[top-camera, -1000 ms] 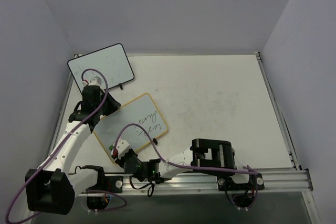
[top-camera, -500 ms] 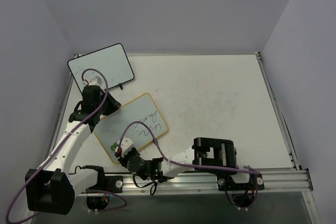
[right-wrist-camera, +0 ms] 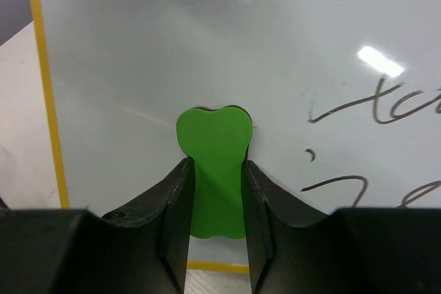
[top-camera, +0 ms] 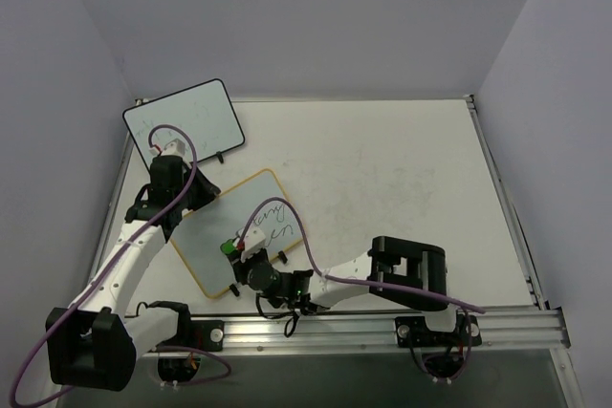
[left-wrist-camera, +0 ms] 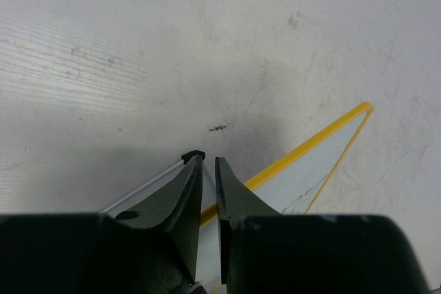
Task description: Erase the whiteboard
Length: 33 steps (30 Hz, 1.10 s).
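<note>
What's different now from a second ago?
The right jaws, gripping the green eraser, slid from the near edge of the whiteboard toward the handwriting. The left jaws, the whiteboard and the black-rimmed whiteboard stayed put.

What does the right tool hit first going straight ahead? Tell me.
The right tool would meet the whiteboard, on blank surface beside the handwriting. The green eraser it grips likely touches first; the remaining gap is unclear.
</note>
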{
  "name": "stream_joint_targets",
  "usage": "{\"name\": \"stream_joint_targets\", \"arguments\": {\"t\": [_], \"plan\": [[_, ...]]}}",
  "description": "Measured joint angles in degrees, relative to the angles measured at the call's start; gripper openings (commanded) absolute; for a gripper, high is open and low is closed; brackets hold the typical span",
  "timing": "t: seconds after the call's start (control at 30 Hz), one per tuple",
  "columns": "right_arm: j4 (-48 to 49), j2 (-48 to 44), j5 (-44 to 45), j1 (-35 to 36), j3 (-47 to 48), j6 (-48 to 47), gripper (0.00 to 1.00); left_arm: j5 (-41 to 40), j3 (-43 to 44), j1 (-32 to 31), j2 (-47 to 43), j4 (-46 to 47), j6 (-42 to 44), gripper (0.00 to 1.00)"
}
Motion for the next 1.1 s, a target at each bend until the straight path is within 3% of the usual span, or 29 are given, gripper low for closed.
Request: {"name": "stream_joint_targets", "arguments": {"t": [0.8,1.1], "plan": [[-4.1,-7.1,2.6,-12.4,-4.2,7.3,0.0,-0.4,0.0,0.0,0.0,0.0,0.0,0.22],[-10.3,-6.8,7.4,-18.0,-4.9,7.7,0.0,0.4,0.0,-0.4,0.0,-0.3,0.0,0.21]]}}
